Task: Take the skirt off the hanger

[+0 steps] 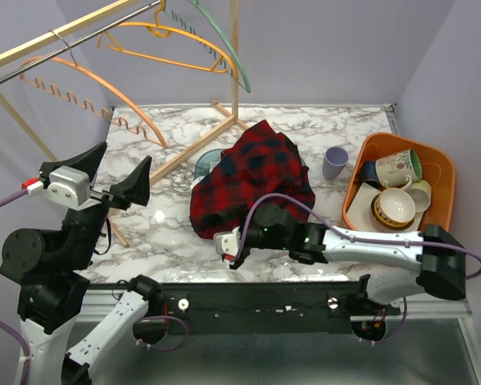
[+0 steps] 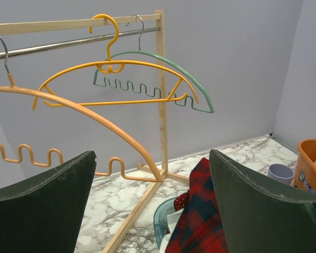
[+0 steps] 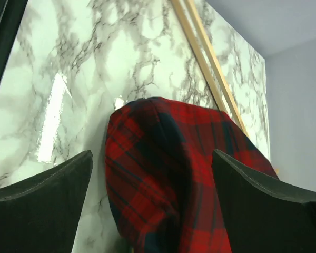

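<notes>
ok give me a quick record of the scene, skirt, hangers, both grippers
skirt: red and black plaid fabric skirt, heaped on the marble table, on no hanger
hangers: orange wire hanger, yellow wire hanger and green wire hanger, all bare on the rail
left gripper: open, raised, facing the rail
right gripper: open, low, pointed at the skirt
other: orange plastic basket of mugs, purple cup
</notes>
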Tool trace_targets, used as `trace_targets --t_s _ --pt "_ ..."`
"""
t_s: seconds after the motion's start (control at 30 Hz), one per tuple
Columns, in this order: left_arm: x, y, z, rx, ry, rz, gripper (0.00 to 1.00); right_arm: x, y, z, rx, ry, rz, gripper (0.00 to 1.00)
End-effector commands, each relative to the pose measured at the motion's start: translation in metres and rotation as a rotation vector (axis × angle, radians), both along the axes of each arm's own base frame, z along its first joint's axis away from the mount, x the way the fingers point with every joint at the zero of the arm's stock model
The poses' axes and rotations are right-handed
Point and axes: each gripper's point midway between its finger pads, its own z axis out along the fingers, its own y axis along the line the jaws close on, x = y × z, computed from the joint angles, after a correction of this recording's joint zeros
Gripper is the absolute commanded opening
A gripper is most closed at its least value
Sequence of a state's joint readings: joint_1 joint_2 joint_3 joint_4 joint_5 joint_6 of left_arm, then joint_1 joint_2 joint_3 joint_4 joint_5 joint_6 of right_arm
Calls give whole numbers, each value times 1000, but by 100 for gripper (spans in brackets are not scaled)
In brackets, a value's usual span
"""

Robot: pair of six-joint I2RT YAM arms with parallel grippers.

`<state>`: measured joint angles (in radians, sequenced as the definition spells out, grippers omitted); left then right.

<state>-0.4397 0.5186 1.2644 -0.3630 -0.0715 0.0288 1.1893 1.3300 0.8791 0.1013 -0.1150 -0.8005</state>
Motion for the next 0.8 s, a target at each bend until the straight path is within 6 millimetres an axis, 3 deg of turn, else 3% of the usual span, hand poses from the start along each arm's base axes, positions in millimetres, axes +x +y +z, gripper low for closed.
trace_targets --t_s 0.0,0.23,0.43,0.6,0.67,0.7,0.73,0.77 --pt "-7 5 8 -34 -33 8 99 4 29 -18 -31 -326 103 100" --pt "-6 4 5 -23 -28 6 99 11 50 -65 -162 -449 142 100" --pt "-7 8 4 -20 -35 22 99 26 49 -98 -288 -518 128 99" --pt "-7 8 3 -19 -35 24 99 51 50 -100 -305 -625 12 94" --pt "-6 7 3 -22 -33 21 99 58 55 -91 -275 -644 -30 81" --pt "-6 7 2 -20 -30 19 99 59 57 -88 -264 -643 -39 69" --pt "-6 7 3 -20 -32 19 99 60 59 -82 -244 -643 -51 45" --pt "-6 7 4 -20 -32 18 99 61 62 -74 -221 -642 -67 37"
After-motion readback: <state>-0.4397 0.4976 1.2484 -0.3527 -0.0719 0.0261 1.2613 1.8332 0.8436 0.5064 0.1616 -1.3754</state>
